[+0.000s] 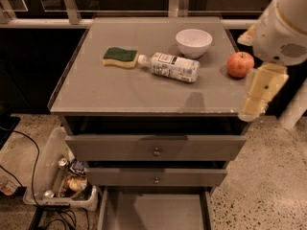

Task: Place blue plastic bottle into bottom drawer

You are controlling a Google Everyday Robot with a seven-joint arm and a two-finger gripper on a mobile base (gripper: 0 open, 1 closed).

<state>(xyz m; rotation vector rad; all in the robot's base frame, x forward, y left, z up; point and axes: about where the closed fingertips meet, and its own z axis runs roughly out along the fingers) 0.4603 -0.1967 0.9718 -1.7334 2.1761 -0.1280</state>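
Note:
The blue plastic bottle (171, 66) lies on its side on the cabinet top (120, 92), with its white cap pointing left toward the sponge. The bottom drawer (154, 211) is pulled out at the foot of the cabinet, and its grey floor is bare. My gripper (259, 93) hangs from the white arm at the cabinet's right edge. It is just right of the apple, well away from the bottle, and holds nothing that I can see.
A green and yellow sponge (120, 57) lies left of the bottle. A white bowl (194, 42) sits behind it and a red apple (240, 64) to its right. Two shut drawer fronts with knobs (156, 151) are above the open drawer. A floor bin (52, 166) with cans stands at the left.

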